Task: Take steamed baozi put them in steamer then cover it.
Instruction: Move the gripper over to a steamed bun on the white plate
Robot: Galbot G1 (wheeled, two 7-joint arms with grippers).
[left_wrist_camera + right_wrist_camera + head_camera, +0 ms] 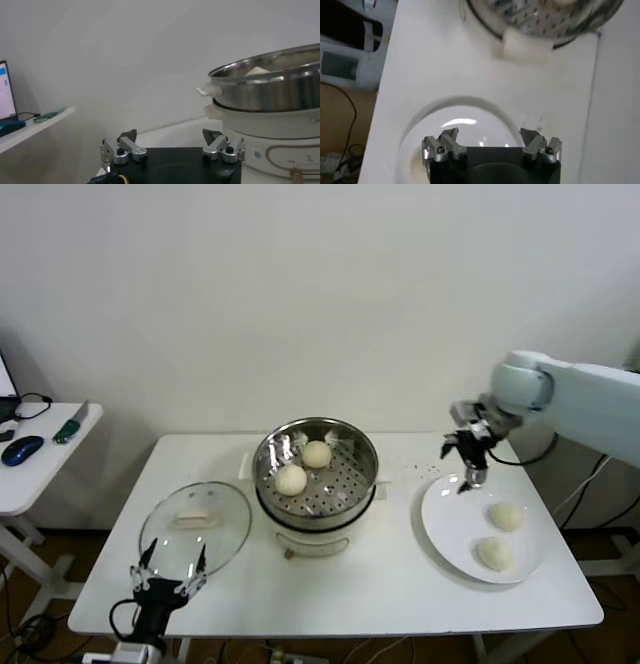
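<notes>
1. In the middle of the table (400, 604) sits the steamer (345, 489) with two baozi (303, 467) inside. The other two (500, 534) are on the plate (450, 534) at its 3 o'clock, and the cover (195, 524) lies flat at its 9 o'clock.
2. The right gripper (468, 456) hangs over the plate's far rim, jaws apart, holding nothing.
3. The left gripper (165, 576) is parked at the cover's near edge, jaws apart too.
4. Risk, I'd guess: the buns look soft and smooth, so a hard pinch dents one and an off-centre one rolls it across the plate.
5. Only the head view shows all four buns. The right wrist view shows just plate rim and steamer; the left wrist view catches the steamer side-on.
</notes>
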